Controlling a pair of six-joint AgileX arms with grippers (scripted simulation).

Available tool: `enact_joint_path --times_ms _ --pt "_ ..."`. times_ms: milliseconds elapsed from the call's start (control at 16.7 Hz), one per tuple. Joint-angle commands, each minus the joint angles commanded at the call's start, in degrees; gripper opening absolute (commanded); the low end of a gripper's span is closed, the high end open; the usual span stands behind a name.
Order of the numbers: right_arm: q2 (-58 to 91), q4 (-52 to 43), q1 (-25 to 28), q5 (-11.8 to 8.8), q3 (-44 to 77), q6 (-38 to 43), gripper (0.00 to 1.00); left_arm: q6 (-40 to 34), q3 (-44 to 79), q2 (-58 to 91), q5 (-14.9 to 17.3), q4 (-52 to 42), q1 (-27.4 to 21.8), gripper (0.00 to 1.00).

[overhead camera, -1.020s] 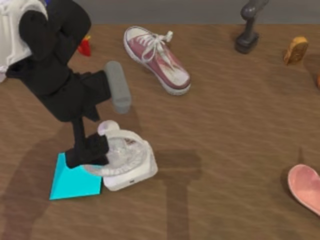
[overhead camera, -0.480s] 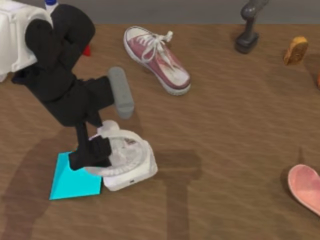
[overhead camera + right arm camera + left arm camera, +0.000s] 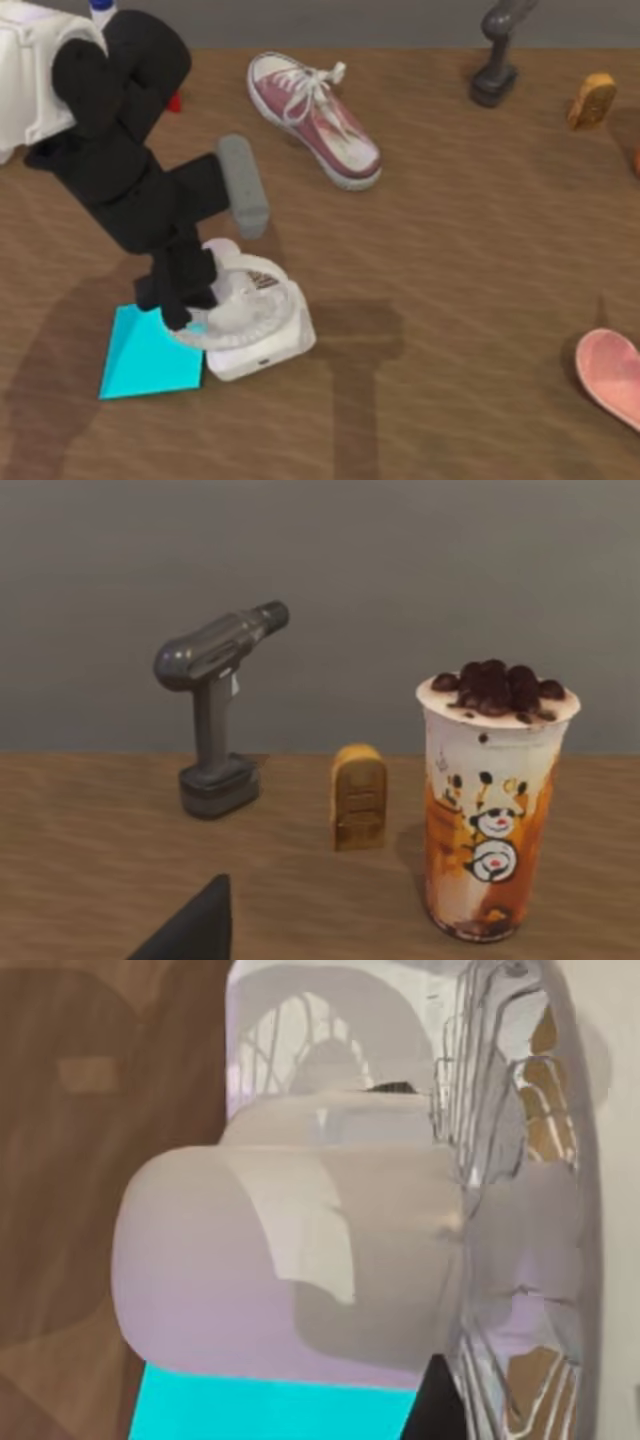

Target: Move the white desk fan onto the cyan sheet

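Note:
The white desk fan stands on the table with its base just right of the cyan sheet, touching the sheet's right edge. My left gripper hangs over the left part of the fan's cage, closed on its rim. In the left wrist view the fan's motor housing and wire cage fill the picture, one dark finger sits beside the cage, and the cyan sheet shows below the housing. My right arm is out of the top view; only one finger of it shows, above bare table.
A red sneaker lies behind the fan. A grey drill, an orange block and a pink object stand at the right. A white appliance sits far left. A bubble tea cup stands near my right gripper.
My left gripper has shifted slightly up and right over the fan's cage and turned. The fan and the sheet have not moved.

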Motion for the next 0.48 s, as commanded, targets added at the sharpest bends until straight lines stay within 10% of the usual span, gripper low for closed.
enact_joint_path --times_ms 120,480 --pt "0.0 0.0 0.0 0.0 0.0 0.0 1.00 0.0 0.0 0.0 0.0 0.0 0.0 0.02" --pt "0.0 0.0 0.0 0.0 0.0 0.0 1.00 0.0 0.0 0.0 0.0 0.0 0.0 0.00"
